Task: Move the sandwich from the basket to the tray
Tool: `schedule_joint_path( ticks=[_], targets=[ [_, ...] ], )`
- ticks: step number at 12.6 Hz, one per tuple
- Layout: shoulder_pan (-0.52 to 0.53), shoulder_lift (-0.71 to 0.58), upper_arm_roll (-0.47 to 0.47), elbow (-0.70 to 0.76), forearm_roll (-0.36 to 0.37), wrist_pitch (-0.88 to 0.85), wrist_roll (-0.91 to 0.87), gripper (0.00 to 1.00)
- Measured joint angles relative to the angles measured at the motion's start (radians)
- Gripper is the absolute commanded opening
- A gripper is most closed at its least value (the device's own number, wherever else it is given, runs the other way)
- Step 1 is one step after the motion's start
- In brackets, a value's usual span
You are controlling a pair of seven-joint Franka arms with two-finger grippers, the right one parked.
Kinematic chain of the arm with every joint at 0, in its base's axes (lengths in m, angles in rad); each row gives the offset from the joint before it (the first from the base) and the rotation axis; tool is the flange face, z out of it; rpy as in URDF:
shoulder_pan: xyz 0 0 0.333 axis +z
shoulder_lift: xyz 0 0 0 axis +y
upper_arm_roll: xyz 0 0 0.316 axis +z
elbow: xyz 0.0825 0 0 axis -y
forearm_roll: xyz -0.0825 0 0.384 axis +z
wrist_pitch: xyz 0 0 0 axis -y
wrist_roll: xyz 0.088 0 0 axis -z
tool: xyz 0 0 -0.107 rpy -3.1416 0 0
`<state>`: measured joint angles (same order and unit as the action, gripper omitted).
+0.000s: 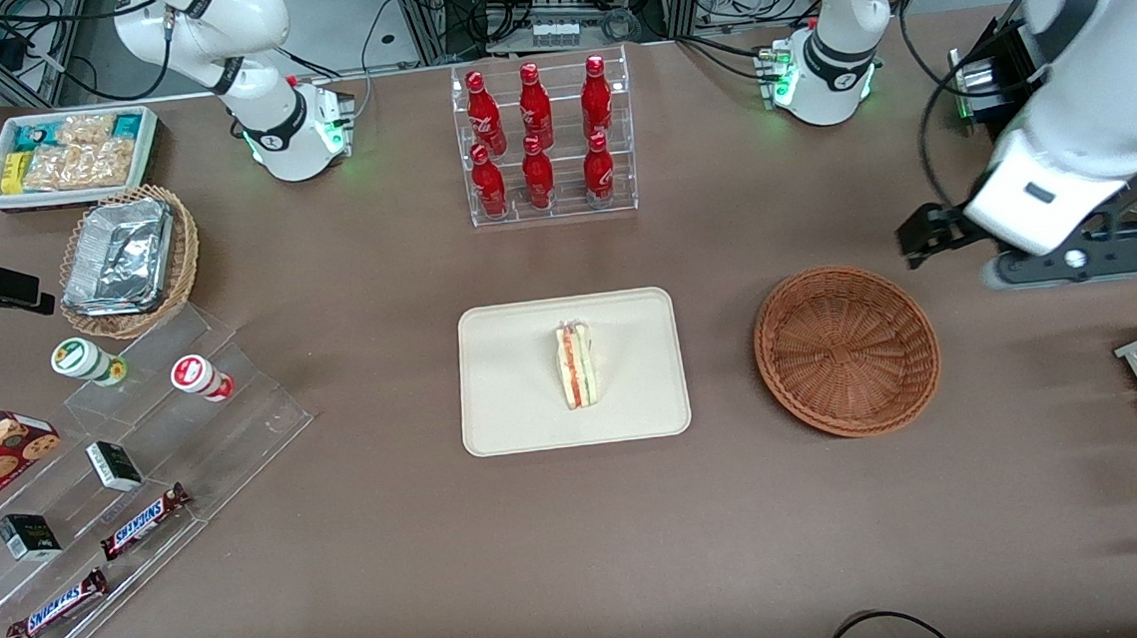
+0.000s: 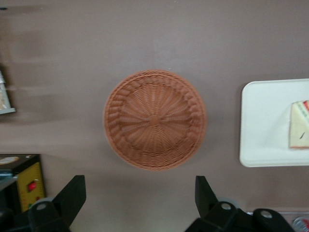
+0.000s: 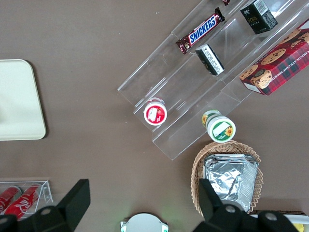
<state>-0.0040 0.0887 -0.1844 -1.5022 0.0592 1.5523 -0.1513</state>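
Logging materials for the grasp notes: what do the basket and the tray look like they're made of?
Basket: reddish-brown woven wicker, matte, its radial weave visible. Tray: smooth cream, probably plastic or molded fibre; dull, no glare. The sandwich sits on it. The gripper hangs open above the table beside the basket.

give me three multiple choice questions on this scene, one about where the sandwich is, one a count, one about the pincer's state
1. Where is the sandwich?
A. in the basket
B. on the tray
C. on the bare table

2. How many red bottles stand in the clear rack?
A. four
B. six
C. eight

3. What is the state of the left arm's pincer?
A. open and holding nothing
B. shut on the sandwich
C. shut on the basket rim

Answers:
1. B: the wedge rests near the middle of the tray, and the basket beside it holds nothing.
2. B: the red bottles stand as three nearer the front camera and three farther from it in the clear rack.
3. A: in the left wrist view its fingers stand wide apart, above the table beside the basket, with nothing between them.
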Motion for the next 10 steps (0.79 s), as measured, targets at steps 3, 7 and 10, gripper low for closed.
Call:
schedule_joint_path(
  ticks=[3, 7, 10],
  targets=[
    [0.020, -0.036, 0.084, -0.017, -0.037, -0.005, 0.123, 1.00],
    [-0.012, -0.054, 0.174, -0.007, -0.061, -0.005, 0.147, 1.00],
    [-0.021, -0.064, 0.185, -0.007, -0.062, -0.028, 0.148, 1.00]
  ],
)
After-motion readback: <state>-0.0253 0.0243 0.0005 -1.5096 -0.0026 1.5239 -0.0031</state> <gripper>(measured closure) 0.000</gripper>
